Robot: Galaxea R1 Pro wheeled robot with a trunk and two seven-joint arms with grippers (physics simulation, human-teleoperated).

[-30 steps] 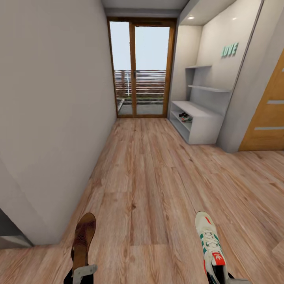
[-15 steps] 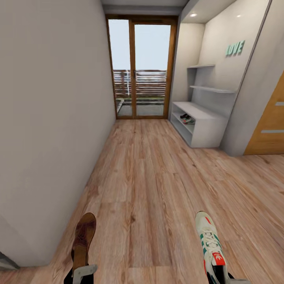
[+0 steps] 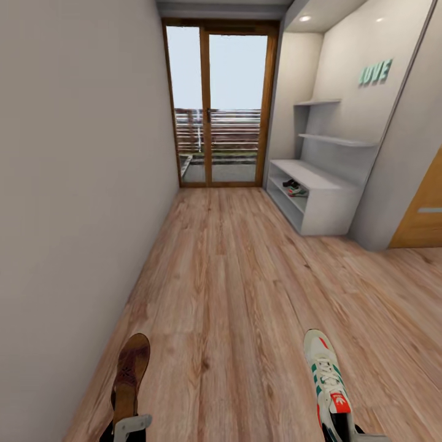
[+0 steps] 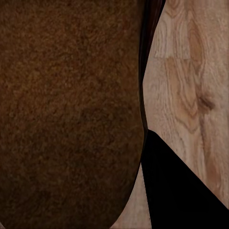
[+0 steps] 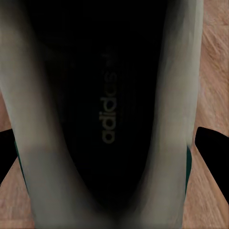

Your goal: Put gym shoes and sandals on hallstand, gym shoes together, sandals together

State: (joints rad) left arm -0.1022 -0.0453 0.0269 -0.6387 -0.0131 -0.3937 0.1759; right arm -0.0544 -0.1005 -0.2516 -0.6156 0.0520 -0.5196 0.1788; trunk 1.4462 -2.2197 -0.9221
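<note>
Shoes fill the bottom edge of the head view: a brown sandal (image 3: 129,377) at lower left, toe pointing up the frame, and a white gym shoe (image 3: 328,380) with green stripes and red-orange accents at lower right, also toe forward. The left gripper (image 3: 132,425) shows as a pale grey piece at the sandal's heel and appears to hold it; how wide its fingers stand cannot be told. In the left wrist view the sandal's dark brown surface (image 4: 71,109) sits very close to the camera, with a black finger (image 4: 176,191) beside it and wood planks behind. The right gripper (image 3: 350,434) sits at the sneaker's heel at the very bottom edge, appearing closed on it, though the exact opening is hidden. In the right wrist view the gym shoe's dark inside (image 5: 107,105), printed with a brand name, lies between its pale walls, with black fingertips (image 5: 212,143) at either side. Beyond the two shoes, the corridor floor (image 3: 233,276) of light brown planks runs up the middle of the frame. At right centre stands the hallstand (image 3: 319,190), low and white-grey, and another gym shoe (image 3: 296,188) lies on its open shelf. A glass door (image 3: 218,104) with a wooden frame closes the corridor at top centre.
</note>
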